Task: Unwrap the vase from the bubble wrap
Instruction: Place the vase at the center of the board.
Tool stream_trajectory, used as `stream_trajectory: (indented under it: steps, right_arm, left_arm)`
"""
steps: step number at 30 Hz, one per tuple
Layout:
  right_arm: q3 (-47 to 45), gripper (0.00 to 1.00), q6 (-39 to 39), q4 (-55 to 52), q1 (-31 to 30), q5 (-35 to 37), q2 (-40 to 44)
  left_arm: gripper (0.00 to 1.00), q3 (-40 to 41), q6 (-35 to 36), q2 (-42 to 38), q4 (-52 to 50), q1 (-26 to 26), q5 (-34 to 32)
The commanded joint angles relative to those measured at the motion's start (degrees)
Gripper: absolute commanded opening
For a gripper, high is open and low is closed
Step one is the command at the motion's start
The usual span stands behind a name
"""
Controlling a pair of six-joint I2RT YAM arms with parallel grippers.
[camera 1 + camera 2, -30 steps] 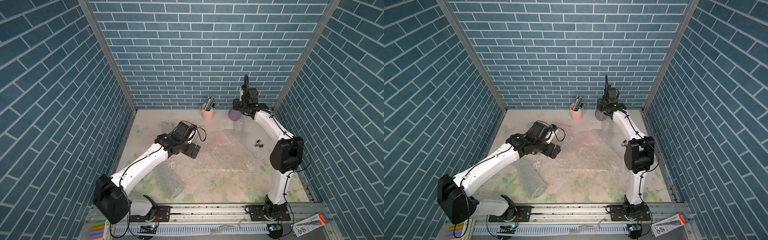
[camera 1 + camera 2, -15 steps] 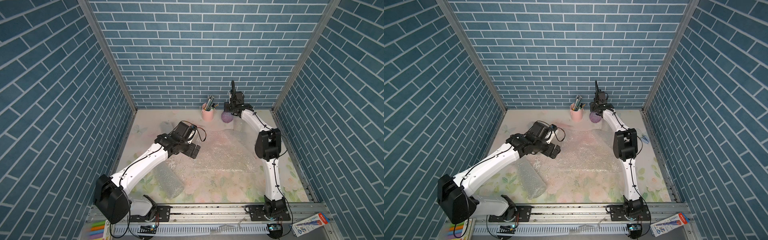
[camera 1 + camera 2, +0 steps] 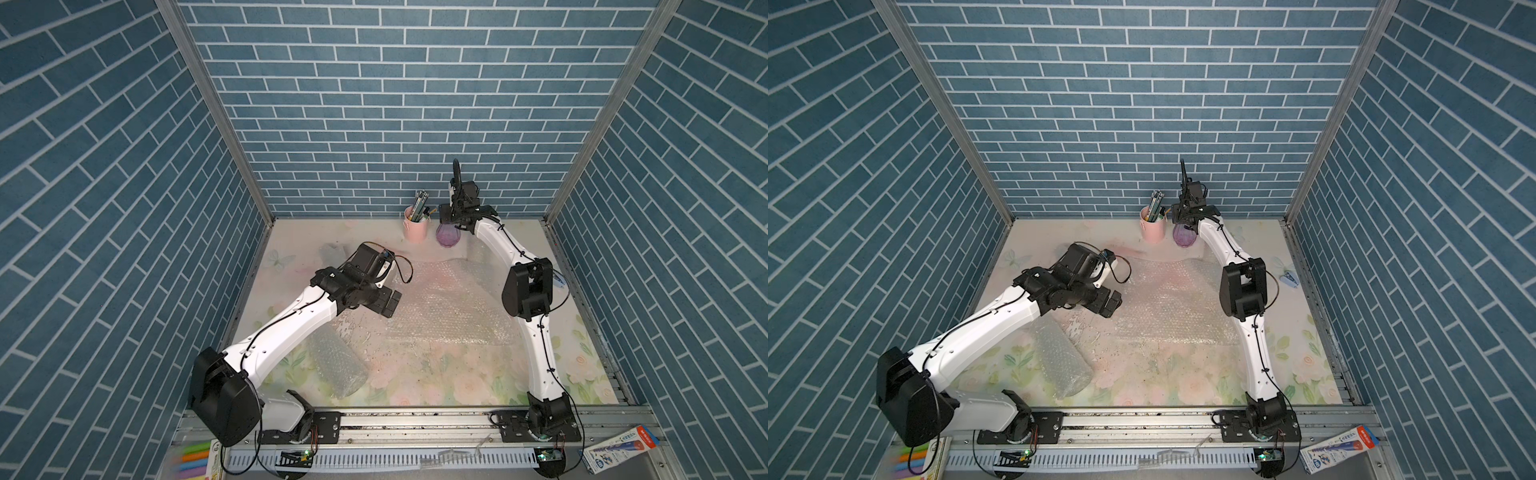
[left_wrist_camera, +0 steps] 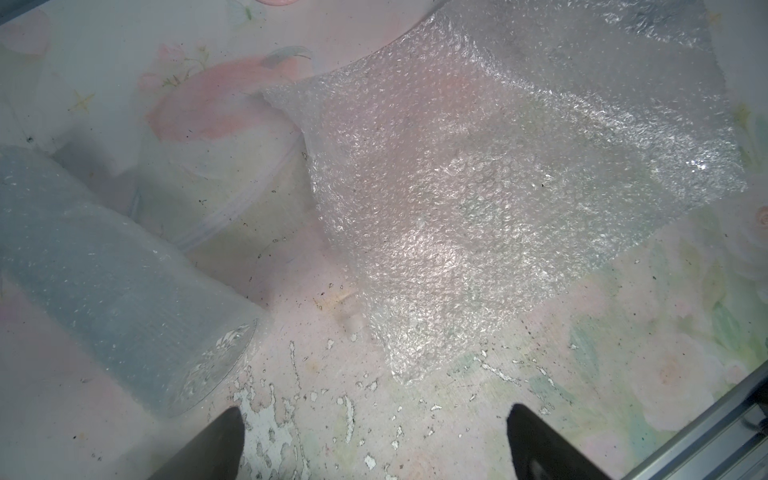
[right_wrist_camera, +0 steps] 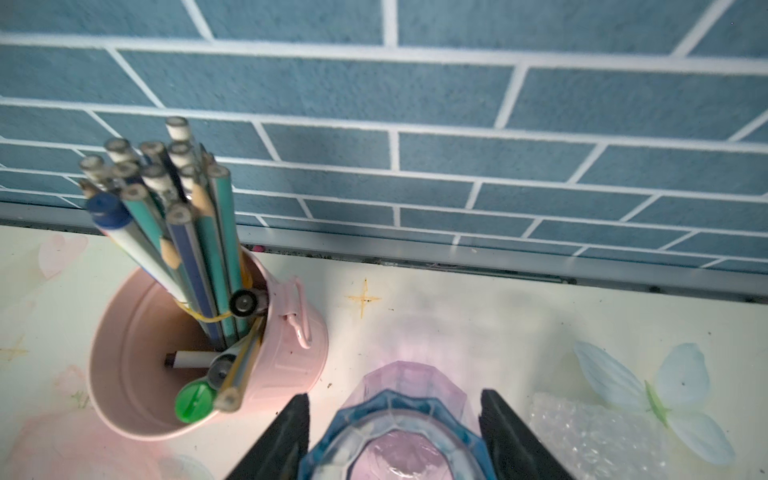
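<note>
The vase [image 3: 448, 237] [image 3: 1183, 237] is purple glass with a blue rim and stands bare and upright at the back of the table, beside a pink cup. My right gripper [image 3: 452, 219] [image 5: 395, 401] hangs over it, closed on it, with a finger [image 5: 291, 432] pressed against either side of the rim [image 5: 399, 419]. A flat sheet of bubble wrap [image 3: 449, 303] [image 4: 478, 187] lies mid-table. A rolled tube of bubble wrap [image 3: 338, 365] [image 4: 104, 270] lies at the front left. My left gripper [image 3: 388, 303] [image 4: 374, 409] hovers open and empty over bare table between them.
The pink cup [image 3: 416, 230] [image 5: 166, 374], full of pencils, stands just left of the vase against the back wall. A small scrap of bubble wrap [image 5: 594, 436] lies on the vase's other side. A blue clip [image 3: 1287, 276] lies near the right edge.
The right arm has swung the vase left along the back wall to the pink cup, and its jaws still grip the vase. The left arm has not moved.
</note>
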State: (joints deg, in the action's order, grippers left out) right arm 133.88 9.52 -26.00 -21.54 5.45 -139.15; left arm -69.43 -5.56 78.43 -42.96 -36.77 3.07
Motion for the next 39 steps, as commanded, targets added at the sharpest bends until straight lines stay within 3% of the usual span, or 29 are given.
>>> stream_trajectory:
  steps: [1,7,17,28,39]
  right_arm:
    - [4.17,0.69,-1.68,-1.08,-0.09,-0.25,-0.64]
    - [6.10,0.73,-1.96,-3.65,-0.18,0.98,2.58]
    - [0.43,0.73,1.13,-3.41,1.09,3.13,16.53]
    - [-28.54,0.71,9.61,5.59,5.19,8.98,35.79]
    - [-56.81,0.70,16.41,8.58,9.18,3.20,51.22]
  left_arm:
    - [1.00,0.17,0.11,0.33,-1.12,-0.14,0.62]
    - [1.00,0.21,0.09,0.31,-1.10,-0.14,0.71]
    - [0.99,-0.16,-0.20,0.80,-1.73,-0.14,0.37]
    - [1.00,-0.09,-0.14,0.93,-2.20,-1.22,-2.24]
    - [1.00,0.04,0.00,7.07,-1.69,-7.71,-7.06]
